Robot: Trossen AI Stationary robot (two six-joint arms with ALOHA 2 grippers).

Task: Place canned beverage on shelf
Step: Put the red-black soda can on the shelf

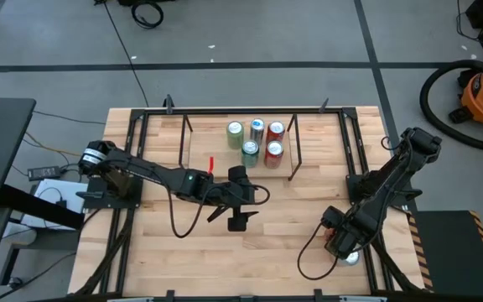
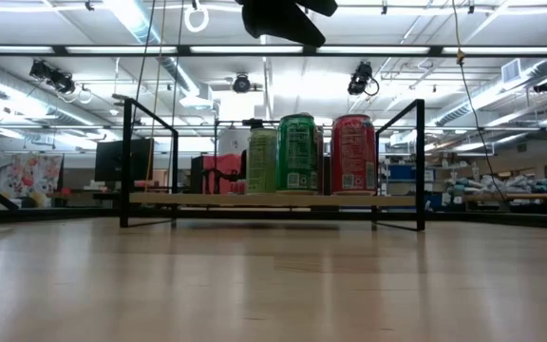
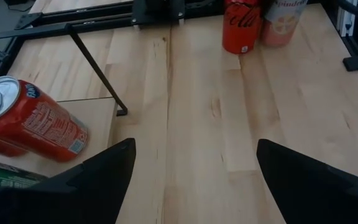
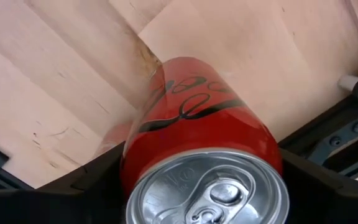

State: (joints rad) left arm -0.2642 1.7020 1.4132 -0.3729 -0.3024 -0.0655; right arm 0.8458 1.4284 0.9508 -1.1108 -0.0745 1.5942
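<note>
Down at the near right corner of the table, the right gripper (image 1: 345,249) had clenched around a red cola can (image 4: 204,155). Seen from its wrist, the can stood upright between the two dark fingers (image 4: 92,177), which pressed against its sides, the silver lid and pull tab facing the camera. From overhead only a sliver of the can's red side showed beneath the gripper, close to the black frame (image 1: 367,180) edging the table.

The shelf (image 1: 240,144), a low rack of thin black rods with a light wood deck, sat at the far middle of the table, well apart from the held can. Five cans stood on it towards its right end: a pale green one (image 1: 235,131), a blue-topped one (image 1: 257,127), a red one (image 1: 276,130), a darker green one (image 1: 250,152) and another red one (image 1: 273,152). From table height the green can (image 2: 298,154) and red can (image 2: 353,154) rose side by side on the deck.

The left gripper (image 1: 238,220) hovered over the middle of the table, just in front of the shelf, its fingers (image 3: 98,180) spread wide with nothing between them. Its wrist camera caught a red can (image 3: 33,121) on the shelf's corner, and, across the boards, the cola can (image 3: 242,25) with a pale orange-printed can (image 3: 283,22) just beside it.
</note>
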